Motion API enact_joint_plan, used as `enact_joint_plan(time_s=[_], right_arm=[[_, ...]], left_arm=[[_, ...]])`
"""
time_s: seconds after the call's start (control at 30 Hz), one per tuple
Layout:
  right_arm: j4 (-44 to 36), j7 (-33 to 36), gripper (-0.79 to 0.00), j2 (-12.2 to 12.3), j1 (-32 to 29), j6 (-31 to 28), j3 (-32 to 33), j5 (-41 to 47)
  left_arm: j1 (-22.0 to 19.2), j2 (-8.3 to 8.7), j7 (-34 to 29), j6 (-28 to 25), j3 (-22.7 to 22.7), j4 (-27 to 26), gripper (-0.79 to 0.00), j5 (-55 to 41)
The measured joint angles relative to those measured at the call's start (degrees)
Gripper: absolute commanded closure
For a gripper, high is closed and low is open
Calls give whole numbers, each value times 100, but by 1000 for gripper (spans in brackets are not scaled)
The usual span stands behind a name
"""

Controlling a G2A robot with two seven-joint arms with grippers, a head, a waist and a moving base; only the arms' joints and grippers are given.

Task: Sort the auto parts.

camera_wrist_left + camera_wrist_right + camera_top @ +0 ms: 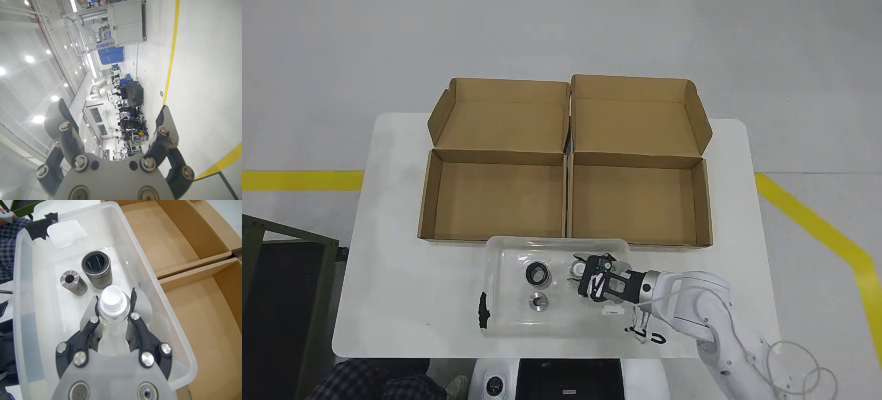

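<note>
Now the left gripper (113, 106) is spread and empty, aimed out at the room. Inside the clear bin (504, 295), a steel sleeve (538, 303) and a bearing (537, 272) stand at nine o'clock of the right gripper (587, 281), which pinches a white plastic part (112, 296). The pick seems in hand. Next: lift it clear of the rim and carry it toward a cardboard box (637, 205) at twelve o'clock.

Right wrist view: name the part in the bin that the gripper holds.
The white stepped part, clamped in the right gripper. The grey sleeve and the larger bearing stand free beside it.
</note>
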Motion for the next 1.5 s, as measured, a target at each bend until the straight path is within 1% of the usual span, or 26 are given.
enact_joint_plan(time_s=[0.13,0.4,0.67,0.97,1.27,1.5], right_arm=[[-138,-102,0,19,-22,-16,96,258],[-379,-432,0,59,-98,-20,402,1155],[-617,-864,0,76,-96,109,659,2031],[-754,-1150,0,98,-109,208,915,2782],[-752,-1626,0,100,-124,308,1146,3246],[-855,-1757,0,107,-67,299,1262,3413]], left_arm=[[0,0,0,0,0,0,-785,0],[0,0,0,0,0,0,-785,0],[0,0,0,0,0,0,-785,0],[0,0,0,0,0,0,-785,0],[0,0,0,0,0,0,-785,0],[0,0,0,0,0,0,-785,0]])
